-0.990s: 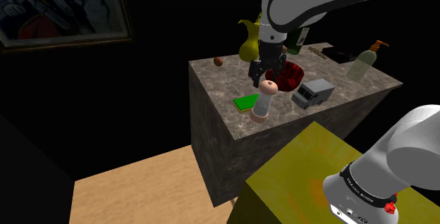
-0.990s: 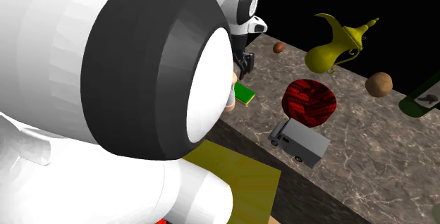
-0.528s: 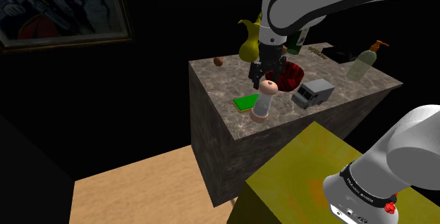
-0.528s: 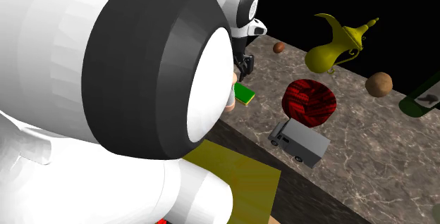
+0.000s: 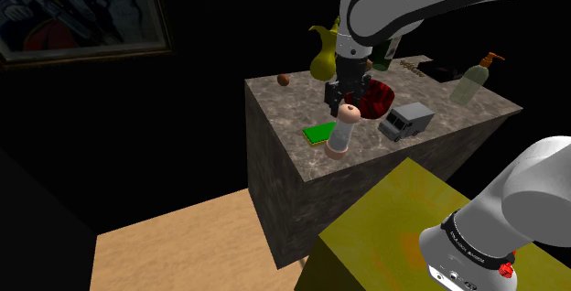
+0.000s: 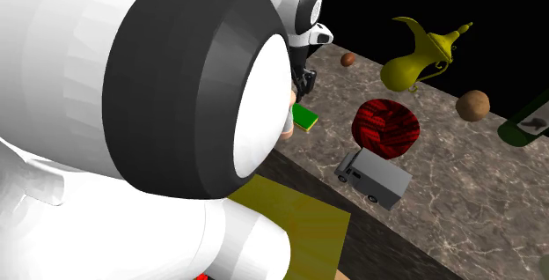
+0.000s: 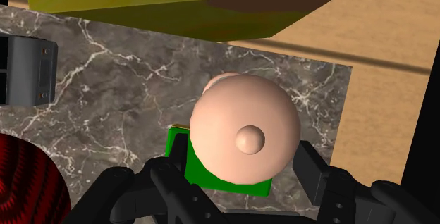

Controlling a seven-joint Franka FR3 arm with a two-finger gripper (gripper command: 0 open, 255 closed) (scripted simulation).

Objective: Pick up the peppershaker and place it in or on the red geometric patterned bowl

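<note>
Nothing's lifted yet: the pepper shaker (image 5: 341, 132) stands upright on the marble counter (image 5: 274, 97) beside a green pad (image 5: 319, 134), the gripper (image 5: 346, 104) hanging over its rounded cap with fingers (image 7: 314, 173) spread wide and clasping nothing, and the red patterned bowl (image 5: 377, 102) waiting at the shaker's one o'clock in the shoulder view.

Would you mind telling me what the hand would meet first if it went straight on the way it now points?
Most likely the pepper shaker: the hand points down at its rounded pinkish cap, which sits centred between the open fingers. The gap to it is hard to judge.
</note>
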